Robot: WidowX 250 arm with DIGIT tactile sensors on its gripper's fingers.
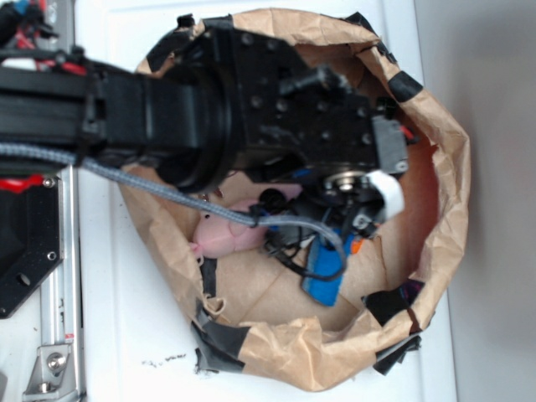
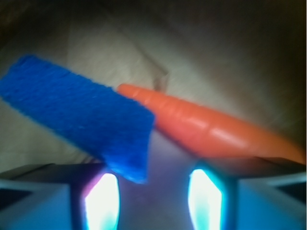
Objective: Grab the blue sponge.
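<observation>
Brown paper, crumpled and patched with black tape, forming a bag (image 1: 444,167) on a white desk (image 1: 126,352), its mouth rolled open. Black arm reaching in from the bag's open side, tool (image 2: 153,194) sunk inside and mostly hidden in the exterior view by the arm's own bulk. In the wrist view, two fingers (image 2: 100,201) at the bottom edge, glowing pale cyan, set moderately apart with bare bag floor showing between them; nothing clamped. Bright blue sponge (image 2: 84,117) just ahead of the tool and off to one finger's side, lying slantwise, its near corner overlapping that finger's tip in the picture; contact impossible to judge through the blur. Beside the sponge, ahead of the other finger, an orange toy carrot (image 2: 211,129), tapered tip pointing toward the sponge and tucked behind its edge. In the exterior view, sponge seen as a blue patch under the wrist near the bag's floor, a pink soft toy (image 1: 222,234) close by under the arm.
</observation>
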